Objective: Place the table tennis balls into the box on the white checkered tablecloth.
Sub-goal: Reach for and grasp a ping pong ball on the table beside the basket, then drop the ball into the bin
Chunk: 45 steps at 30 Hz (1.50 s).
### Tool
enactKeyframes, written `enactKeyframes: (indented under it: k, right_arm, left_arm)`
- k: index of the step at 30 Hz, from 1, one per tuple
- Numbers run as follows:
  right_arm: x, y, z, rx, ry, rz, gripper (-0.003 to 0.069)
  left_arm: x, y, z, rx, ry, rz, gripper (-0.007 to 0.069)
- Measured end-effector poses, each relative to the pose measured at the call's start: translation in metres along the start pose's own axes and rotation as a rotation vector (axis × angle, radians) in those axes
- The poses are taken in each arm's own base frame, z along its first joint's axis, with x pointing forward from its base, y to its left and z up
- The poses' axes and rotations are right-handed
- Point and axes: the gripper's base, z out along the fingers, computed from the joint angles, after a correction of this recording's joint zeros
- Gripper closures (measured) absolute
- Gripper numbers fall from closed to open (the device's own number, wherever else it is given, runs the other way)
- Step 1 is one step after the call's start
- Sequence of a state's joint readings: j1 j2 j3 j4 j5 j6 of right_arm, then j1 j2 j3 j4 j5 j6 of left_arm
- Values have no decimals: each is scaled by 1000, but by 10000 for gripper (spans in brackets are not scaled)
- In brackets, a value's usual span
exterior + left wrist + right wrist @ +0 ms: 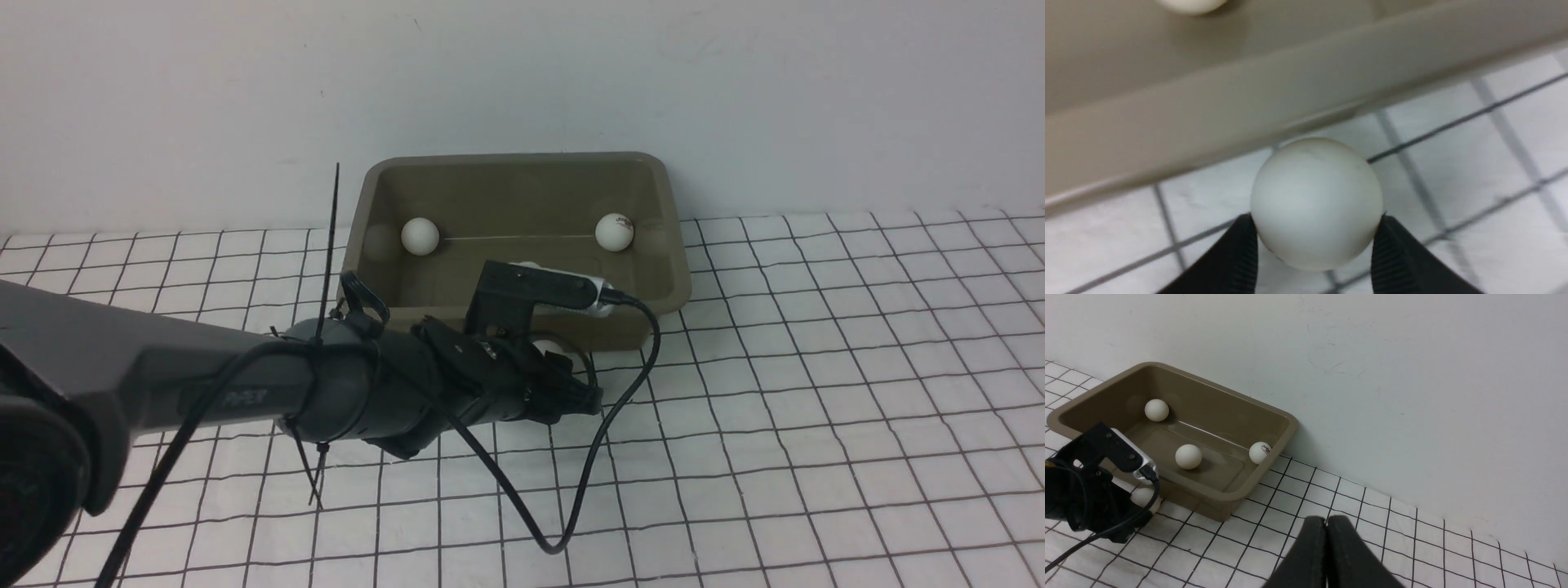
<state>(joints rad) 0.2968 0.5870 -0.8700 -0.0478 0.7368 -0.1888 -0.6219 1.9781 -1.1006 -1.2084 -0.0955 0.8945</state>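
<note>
Fourth ball (pixel 553 346) mostly hidden behind left arm (pixel 204 384).

Four table tennis balls (pixel 420 236) are counted. Three are found inside the box (pixel 522 157): a left ball (pixel 1156 410) by its far left corner, a right ball (pixel 615 231) by its far right corner, and a middle ball (pixel 1188 456) near the middle of its near wall. A fourth ball (pixel 1316 204) is seen outside, held in the left gripper above the white checkered tablecloth (pixel 816 367), just beside the box's near wall. One box and one tablecloth are counted. Two grippers are seen, the left gripper (pixel 1315 220) and the right gripper (pixel 1326 522). One camera module (pixel 535 287) and one cable (pixel 604 433) are counted on the left arm.
</note>
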Motion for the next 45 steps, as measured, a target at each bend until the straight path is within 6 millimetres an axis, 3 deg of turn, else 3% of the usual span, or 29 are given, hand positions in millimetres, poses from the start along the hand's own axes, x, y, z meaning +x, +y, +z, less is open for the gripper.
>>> enactKeyframes:
  k: [8,13,19,25,34,40,45]
  right_arm:
    - [0,0,0,0,-1,1,675]
    - [0,0,0,0,-1,6,675]
    - [0,0,0,0,-1,8,675]
    - [0,0,0,-4,-2,15,675]
    - [0,2,0,-19,5,33,675]
    - [0,2,0,-19,6,33,675]
    - [1,0,0,5,9,0,675]
  left_arm:
    - [-9,-38,-40,291,88,43,303]
    - [-22,-41,-57,309,16,159,303]
    - [-38,-27,-57,141,-126,284,303]
    - [-67,11,-41,-262,-321,440,303]
    - [-65,43,-14,-350,-283,502,303]
    - [-68,54,-25,-444,-246,397,277]
    - [-81,50,-66,-504,-216,317,258]
